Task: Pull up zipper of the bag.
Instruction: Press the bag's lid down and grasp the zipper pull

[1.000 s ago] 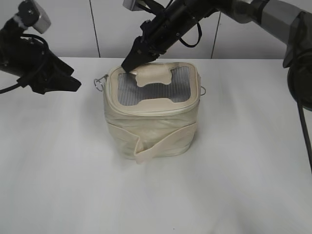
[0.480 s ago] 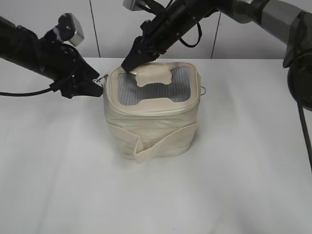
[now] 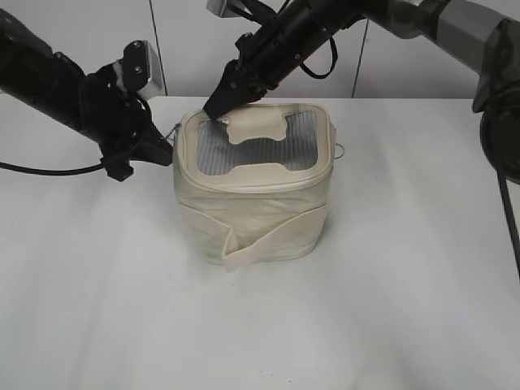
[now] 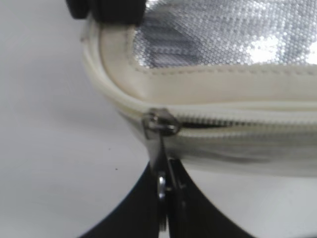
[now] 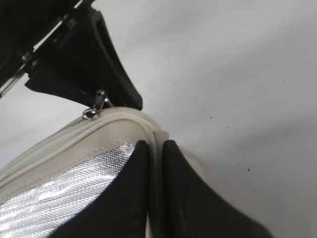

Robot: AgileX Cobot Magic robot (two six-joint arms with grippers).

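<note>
At the middle of the white table (image 3: 406, 268), your cream bag (image 3: 256, 207) sits upright, its lid panel of silver mesh (image 3: 256, 153) facing up and a loose strap end hanging across the front. Your left gripper (image 3: 159, 149) is at the bag's upper left corner; in the left wrist view its two black fingers (image 4: 133, 210) are pressed together on the metal zipper pull (image 4: 159, 148), narrow, with only the pull tab between them. The zipper slider (image 4: 161, 121) sits on the white zipper track (image 4: 247, 118) just at the rounded corner of the lid, and the track to the right of it shows a dark slit beneath the teeth. Your right gripper (image 3: 218, 106) reaches across from the upper right and comes down on the rear left edge of the lid; in the right wrist view its fingers (image 5: 124, 198) are nearly together, pinching the cream piping of the lid rim (image 5: 154, 144) between them. The same view shows the left gripper's dark body just behind that corner, with the pull in its grip. A small metal ring (image 3: 339, 151) hangs at the bag's right side. You will find no readable brand, label or writing on the bag or arms in any view.
</note>
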